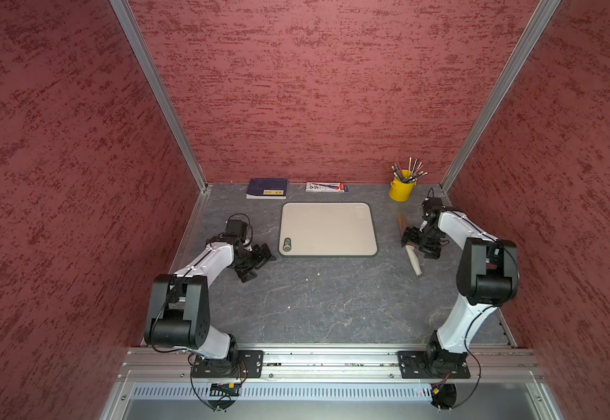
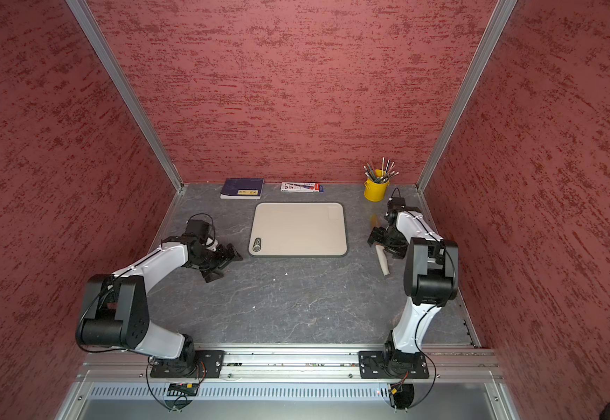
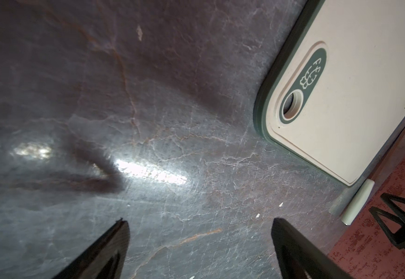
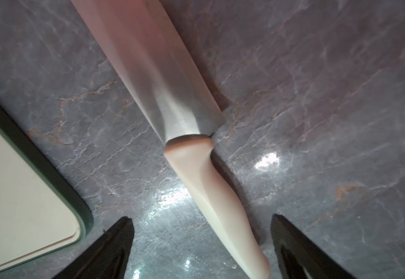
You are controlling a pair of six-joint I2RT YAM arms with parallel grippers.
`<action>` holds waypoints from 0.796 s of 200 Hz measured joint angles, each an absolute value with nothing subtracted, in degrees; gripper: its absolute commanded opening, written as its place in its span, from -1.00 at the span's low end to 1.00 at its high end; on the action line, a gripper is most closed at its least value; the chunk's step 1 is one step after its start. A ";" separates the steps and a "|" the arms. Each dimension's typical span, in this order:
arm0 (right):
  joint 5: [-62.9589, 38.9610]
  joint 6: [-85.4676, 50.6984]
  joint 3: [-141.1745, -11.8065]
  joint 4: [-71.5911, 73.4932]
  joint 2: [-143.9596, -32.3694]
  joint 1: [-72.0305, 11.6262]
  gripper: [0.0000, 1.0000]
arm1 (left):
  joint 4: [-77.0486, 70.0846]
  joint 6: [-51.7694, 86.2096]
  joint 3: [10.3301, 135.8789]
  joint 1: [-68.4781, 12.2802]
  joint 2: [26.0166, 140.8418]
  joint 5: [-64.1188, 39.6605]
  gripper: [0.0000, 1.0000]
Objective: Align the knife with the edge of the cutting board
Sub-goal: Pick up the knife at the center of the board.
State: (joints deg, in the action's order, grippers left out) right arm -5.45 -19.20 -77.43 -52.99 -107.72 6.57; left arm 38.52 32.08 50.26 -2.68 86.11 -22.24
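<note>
Kitchen knife with cream-white handle and broad reflective grey blade (image 1: 414,261) lies flat on the dark marbled desk (image 1: 314,302). It sits right of centre in both top views, apart from the beige rectangular cutting board with dark grey rim (image 1: 327,229) and slightly slanted to its right edge. Right hand (image 1: 418,243) hangs over the handle-blade junction, fingers spread either side, no contact seen. Left hand (image 1: 258,265), lower left of the board, is spread wide and empty.

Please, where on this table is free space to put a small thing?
Widest bare patch: near half of the table, between cutting board and arm bases. Also a narrow strip between board and left gripper. Crowded: the far edge with book, packet and yellow cup; the right side, where the right gripper straddles the knife.
</note>
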 measured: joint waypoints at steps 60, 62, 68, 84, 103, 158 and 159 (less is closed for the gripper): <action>-5.15 -15.53 -77.45 -53.04 -112.84 6.42 0.59 | 38.63 31.31 50.24 -3.18 84.97 -21.58 0.90; -5.08 -15.46 -77.49 -52.99 -112.90 6.42 0.58 | 38.63 31.35 50.24 -3.18 84.75 -21.54 0.90; -4.89 -15.09 -77.49 -52.99 -112.90 6.39 0.56 | 38.61 31.44 50.22 -3.18 84.16 -21.43 0.90; -4.47 -14.48 -77.49 -53.15 -112.99 6.13 0.49 | 38.57 31.48 50.22 -3.18 82.70 -21.15 0.90; -4.23 -14.00 -77.49 -53.25 -113.06 6.04 0.41 | 38.57 31.46 50.22 -3.18 82.06 -20.97 0.90; -2.98 -13.13 -77.23 -52.88 -113.03 4.23 -0.10 | 38.61 31.46 50.22 -3.16 82.59 -20.86 0.90; -2.96 -13.10 -77.21 -52.88 -113.03 4.21 -0.12 | 38.61 31.44 50.22 -3.16 82.61 -20.86 0.90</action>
State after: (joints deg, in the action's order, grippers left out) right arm -2.96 -13.10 -77.21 -52.88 -113.03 4.21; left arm 38.61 31.44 50.22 -3.16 82.61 -20.86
